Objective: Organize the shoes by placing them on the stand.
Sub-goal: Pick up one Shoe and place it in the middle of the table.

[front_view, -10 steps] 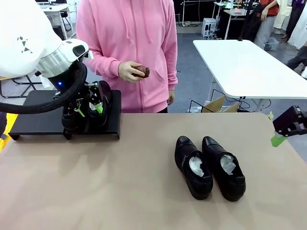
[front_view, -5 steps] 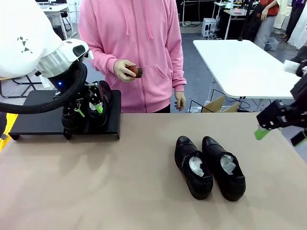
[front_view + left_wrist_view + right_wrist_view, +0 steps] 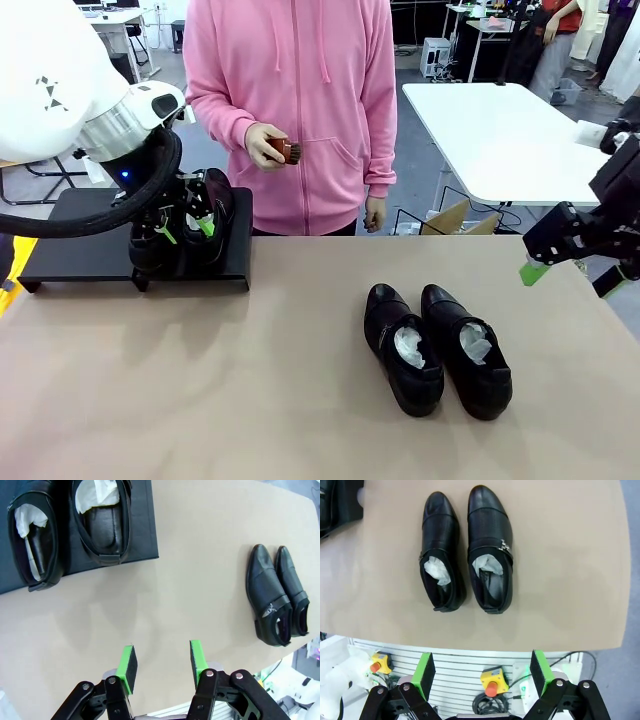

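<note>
Broadly, tan tabletop carries stand, shoes; white table behind; left hand, right hand agape, empty.

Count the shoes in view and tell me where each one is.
4. Two shoes sit side by side on the stand; two more lie side by side on the table. None seems hidden.

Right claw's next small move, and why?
Probably swing the open right claw in over the right-hand shoe on the table: two shoes already sit on the stand, this pair remains, and that shoe lies nearest it.
</note>
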### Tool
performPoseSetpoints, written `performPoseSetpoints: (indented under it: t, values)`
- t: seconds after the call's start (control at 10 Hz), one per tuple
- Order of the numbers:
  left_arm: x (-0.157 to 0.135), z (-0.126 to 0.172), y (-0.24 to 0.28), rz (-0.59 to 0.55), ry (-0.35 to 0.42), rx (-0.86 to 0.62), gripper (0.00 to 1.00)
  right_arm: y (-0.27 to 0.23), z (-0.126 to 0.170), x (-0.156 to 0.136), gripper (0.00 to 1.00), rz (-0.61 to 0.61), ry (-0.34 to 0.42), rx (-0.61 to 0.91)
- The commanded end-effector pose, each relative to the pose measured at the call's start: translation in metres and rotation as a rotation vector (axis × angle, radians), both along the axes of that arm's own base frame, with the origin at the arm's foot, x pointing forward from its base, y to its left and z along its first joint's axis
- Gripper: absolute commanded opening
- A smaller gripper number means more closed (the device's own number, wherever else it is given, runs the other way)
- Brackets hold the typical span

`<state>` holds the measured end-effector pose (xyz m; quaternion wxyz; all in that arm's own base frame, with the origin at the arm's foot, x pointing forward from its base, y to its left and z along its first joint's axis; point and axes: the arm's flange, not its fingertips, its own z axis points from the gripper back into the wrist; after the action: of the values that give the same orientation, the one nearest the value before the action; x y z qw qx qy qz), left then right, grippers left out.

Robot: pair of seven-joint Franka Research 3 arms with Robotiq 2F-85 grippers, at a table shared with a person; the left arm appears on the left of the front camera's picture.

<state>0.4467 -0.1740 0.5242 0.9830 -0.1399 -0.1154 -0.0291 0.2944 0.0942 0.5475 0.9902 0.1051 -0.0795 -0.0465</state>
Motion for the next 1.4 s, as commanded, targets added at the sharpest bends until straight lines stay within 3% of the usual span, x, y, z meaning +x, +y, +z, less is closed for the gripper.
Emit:
performPoseSetpoints:
  t: [0.0,0.4,0.5,0.6,0.7,0.9,1.0,1.1,1.3]
  values:
    - [-0.001,0.000,0.001,0.000,0.000,-0.002,0.57,-0.001,-0.002,0.002,1.00,0.021,-0.015,0.032]
    - [-0.001,0.000,0.001,0.000,0.000,-0.002,0.57,0.093,-0.010,0.042,1.00,0.254,-0.035,-0.022]
    - [-0.001,0.000,0.001,0.000,0.000,-0.002,0.57,0.116,-0.020,0.053,1.00,0.293,-0.060,-0.055]
    - [-0.001,0.000,0.001,0.000,0.000,-0.002,0.57,0.133,-0.031,0.064,1.00,0.297,-0.039,-0.064]
    - [-0.001,0.000,0.001,0.000,0.000,-0.002,0.57,0.102,-0.016,0.027,1.00,0.233,-0.034,-0.044]
    - [-0.001,0.000,0.001,0.000,0.000,-0.002,0.57,0.102,-0.016,0.027,1.00,0.233,-0.034,-0.044]
    - [-0.001,0.000,0.001,0.000,0.000,-0.002,0.57,0.124,-0.027,0.043,1.00,0.265,-0.025,-0.045]
    - [-0.001,0.000,0.001,0.000,0.000,-0.002,0.57,0.139,-0.042,0.054,1.00,0.338,0.032,-0.077]
    - [-0.001,0.000,0.001,0.000,0.000,-0.002,0.57,0.170,-0.078,0.054,1.00,0.426,0.083,-0.072]
